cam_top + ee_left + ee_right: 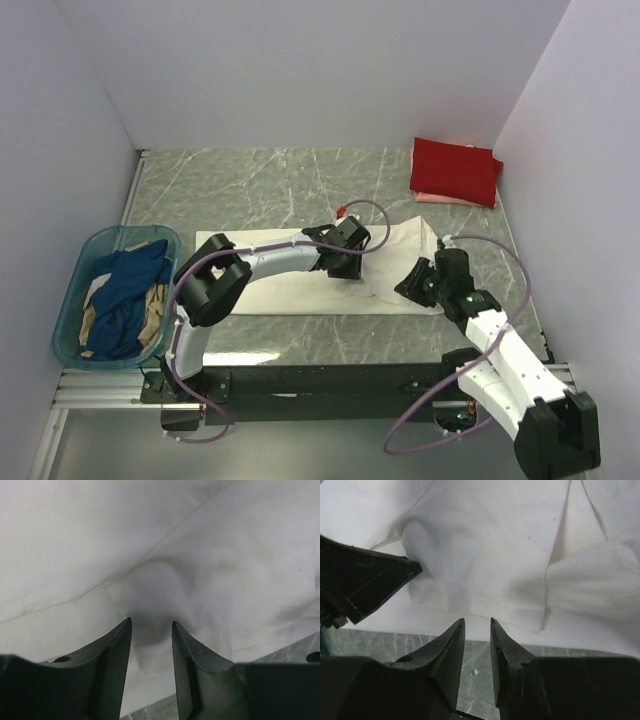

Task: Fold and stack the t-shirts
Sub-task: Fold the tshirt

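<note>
Both arms wore white shells over black joint housings. The left arm (262,262) carried bulky black blocks at its elbow and wrist, and a red cap showed near its wrist. The right arm (500,355) bore a small green light on its forearm. Lilac cables looped along each arm down to a black base rail. Both pairs of fingers (451,652) were dark, matte, wedge-shaped and tapered to points.

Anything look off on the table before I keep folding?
Nothing damaged or spilled. The white t-shirt lies mid-fold, bunched under the left end effector. The red t-shirt sits neatly folded on a pink one; blue cloth lies inside the basket.
</note>
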